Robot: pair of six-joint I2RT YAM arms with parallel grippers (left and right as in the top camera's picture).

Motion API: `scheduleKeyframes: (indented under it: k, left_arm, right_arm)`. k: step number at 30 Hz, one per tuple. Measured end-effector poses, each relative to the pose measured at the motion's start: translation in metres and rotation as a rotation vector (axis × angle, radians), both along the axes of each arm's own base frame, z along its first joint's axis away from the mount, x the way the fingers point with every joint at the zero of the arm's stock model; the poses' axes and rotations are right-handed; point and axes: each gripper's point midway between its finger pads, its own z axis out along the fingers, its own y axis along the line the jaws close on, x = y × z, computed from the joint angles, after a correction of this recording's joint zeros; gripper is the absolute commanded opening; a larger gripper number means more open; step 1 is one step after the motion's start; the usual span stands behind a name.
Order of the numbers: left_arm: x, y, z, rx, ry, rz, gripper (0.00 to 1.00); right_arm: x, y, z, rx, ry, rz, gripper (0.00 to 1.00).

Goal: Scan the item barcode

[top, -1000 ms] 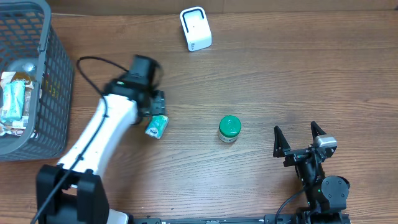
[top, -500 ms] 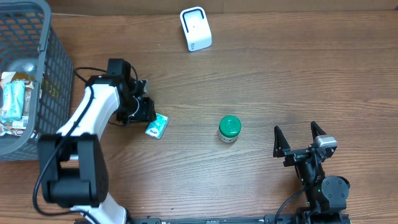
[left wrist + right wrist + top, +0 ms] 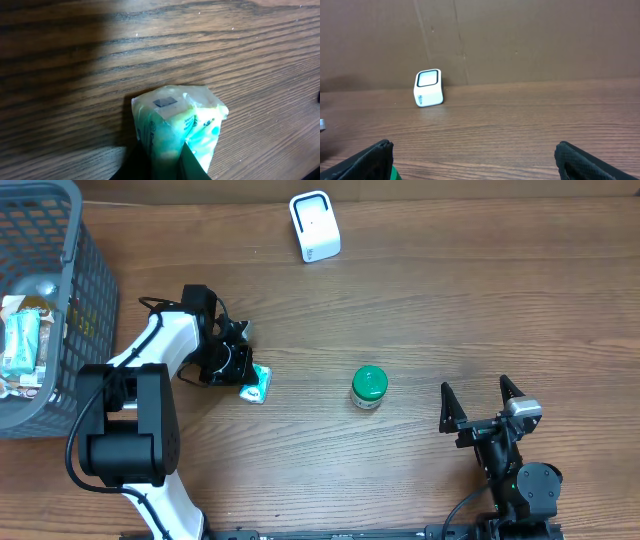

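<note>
Pinching the packet [image 3: 256,383] with my left claw [image 3: 246,374]. That's the grasp step, scan not yet done.

Overhead: packet sits on the table [image 3: 450,300], well apart from the scanner [image 3: 314,226], off toward the basket [image 3: 85,300] side and nearer my base. Green-lidded jar [image 3: 369,388] is also well clear of the scanner, just beside the packet on the far side from the basket. Right claw [image 3: 482,402] is spread wide and empty, further from the scanner than the jar.

Left wrist: both fingers [image 3: 135,162] are pressed onto the packet's near end, with the soft wrap bulging between them. Small grey label [image 3: 165,102] on the top face; can't tell if that's the barcode. Packet looks to be resting on the wood.

Right wrist: scanner window faces this camera, upright, nothing in front of it. My right fingertips frame an empty gap.

Next, my call: lift, carry toward the scanner, rotate the wrist so the code face meets the window. Barcode location is unknown, so it may need a re-orient. The wrap is soft, so the grip could slip.
</note>
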Motion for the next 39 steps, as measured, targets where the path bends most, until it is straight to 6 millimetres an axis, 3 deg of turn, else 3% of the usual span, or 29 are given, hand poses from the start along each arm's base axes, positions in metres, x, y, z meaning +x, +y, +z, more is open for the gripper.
scheduleKeyframes:
  k: [3, 6, 10, 12, 14, 17, 21, 27, 39]
  left_arm:
    - [0.001, 0.003, 0.002, 0.025, -0.001, 0.024, 0.04]
    - [0.005, 0.016, 0.011, 0.169, -0.040, 0.059, 0.04]
    - [0.011, 0.019, 0.047, 0.422, -0.190, 0.063, 0.04]
    - [0.013, 0.004, 0.070, 0.579, -0.313, 0.039, 0.04]
    - [0.009, -0.024, 0.087, 0.770, -0.469, -0.040, 0.04]
    - [0.002, -0.057, 0.094, 0.961, -0.626, -0.166, 0.04]
    - [-0.006, -0.072, 0.080, 1.184, -0.708, -0.315, 0.04]
    - [-0.006, -0.066, 0.048, 1.360, -0.709, -0.383, 0.04]
    - [-0.015, -0.072, 0.026, 1.248, -0.652, -0.289, 0.04]
  right_arm:
    - [0.000, 0.000, 0.000, 0.000, 0.000, 0.000, 1.00]
    - [0.000, 0.000, 0.000, 0.000, 0.000, 0.000, 1.00]
    - [0.000, 0.000, 0.000, 0.000, 0.000, 0.000, 1.00]
    - [0.000, 0.000, 0.000, 0.000, 0.000, 0.000, 1.00]
    - [0.000, 0.000, 0.000, 0.000, -0.001, 0.000, 1.00]
    - [0.000, 0.000, 0.000, 0.000, 0.000, 0.000, 1.00]
    - [0.000, 0.000, 0.000, 0.000, 0.000, 0.000, 1.00]
    - [0.000, 0.000, 0.000, 0.000, 0.000, 0.000, 1.00]
    - [0.000, 0.000, 0.000, 0.000, 0.000, 0.000, 1.00]
